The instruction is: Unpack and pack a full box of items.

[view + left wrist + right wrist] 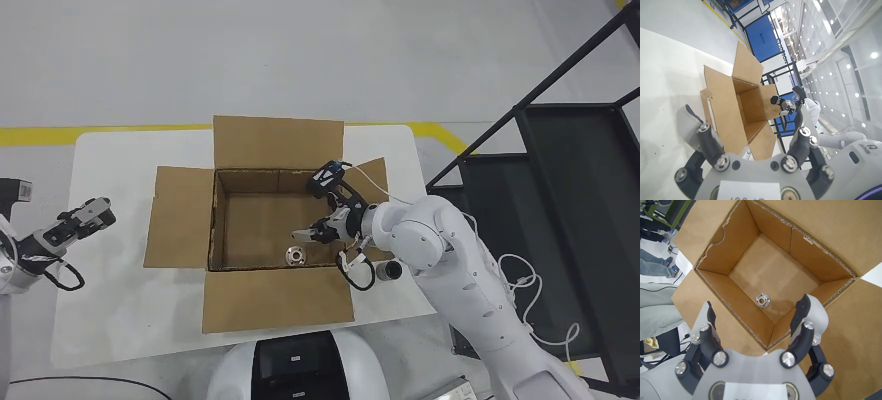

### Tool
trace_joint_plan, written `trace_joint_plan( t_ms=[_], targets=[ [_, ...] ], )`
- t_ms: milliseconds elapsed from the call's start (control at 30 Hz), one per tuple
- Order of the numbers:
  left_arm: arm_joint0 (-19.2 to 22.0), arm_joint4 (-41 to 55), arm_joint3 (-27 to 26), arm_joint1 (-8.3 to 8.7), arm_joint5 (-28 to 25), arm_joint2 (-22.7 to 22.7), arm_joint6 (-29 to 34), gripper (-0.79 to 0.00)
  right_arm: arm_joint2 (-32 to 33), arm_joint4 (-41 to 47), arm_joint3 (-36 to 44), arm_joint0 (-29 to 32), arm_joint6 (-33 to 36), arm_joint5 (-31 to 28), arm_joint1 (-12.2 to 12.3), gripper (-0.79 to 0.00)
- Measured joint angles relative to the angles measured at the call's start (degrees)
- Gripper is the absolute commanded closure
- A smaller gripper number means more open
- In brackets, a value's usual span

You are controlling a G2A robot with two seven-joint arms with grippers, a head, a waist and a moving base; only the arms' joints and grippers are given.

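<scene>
**Right gripper open above a lone metal part in the cardboard box**

At the middle of the white table point(120, 300): an open brown cardboard box point(180, 215), all four flaps folded outward. Stands squarely on the tabletop, with plain cardboard walls and floor inside.

On the box floor: a small round silver metal flange point(762, 300) with a centre bore and smaller holes around it. Lies flat, close to the wall nearest the robot and a little toward the right side. Appears to touch no wall.

Over the right part of the box opening: the right gripper point(756, 303). Hangs above the rim, pointing down into the box, well clear of the flange below. Spread wide, with nothing gripped. From the right wrist, frames the flange between two dark-padded fingers point(797, 313), neither of them in contact with it or with the cardboard.

At the table's left edge, well apart from the box: the left gripper point(88, 215). Gapes wide as well, with nothing held. Faces the box along the tabletop; from the left wrist, looks past the left flap and into the opening, with the right gripper farther off above the far flap.

Beyond the table, on the grey floor: a yellow line point(60, 135). To the right of the table: a dark metal stair frame point(560, 170).
</scene>
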State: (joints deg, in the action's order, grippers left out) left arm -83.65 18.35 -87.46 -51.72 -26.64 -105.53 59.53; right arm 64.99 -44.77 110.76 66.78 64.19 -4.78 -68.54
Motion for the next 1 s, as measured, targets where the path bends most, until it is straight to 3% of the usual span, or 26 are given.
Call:
trace_joint_plan(
  t_ms=[133, 433, 767, 1000],
  targets=[
    [0.00, 0.00, 0.00, 0.00, 0.00, 0.00, 0.00, -0.785, -2.48, -3.77, -3.73, -3.31, 0.89, -1.06, -0.20, -0.785],
    [0.00, 0.00, 0.00, 0.00, 0.00, 0.00, 0.00, -0.785, -15.14, -7.28, -15.76, -15.56, 8.58, -6.24, -2.51, -0.785],
    [0.00, 0.00, 0.00, 0.00, 0.00, 0.00, 0.00, -0.785, -27.61, -15.60, -26.01, -23.15, 3.79, -6.04, -6.53, -0.785],
    [0.00, 0.00, 0.00, 0.00, 0.00, 0.00, 0.00, -0.785, -29.51, -15.56, -29.20, -24.36, 1.80, -5.41, -7.76, -0.785]
  ],
)
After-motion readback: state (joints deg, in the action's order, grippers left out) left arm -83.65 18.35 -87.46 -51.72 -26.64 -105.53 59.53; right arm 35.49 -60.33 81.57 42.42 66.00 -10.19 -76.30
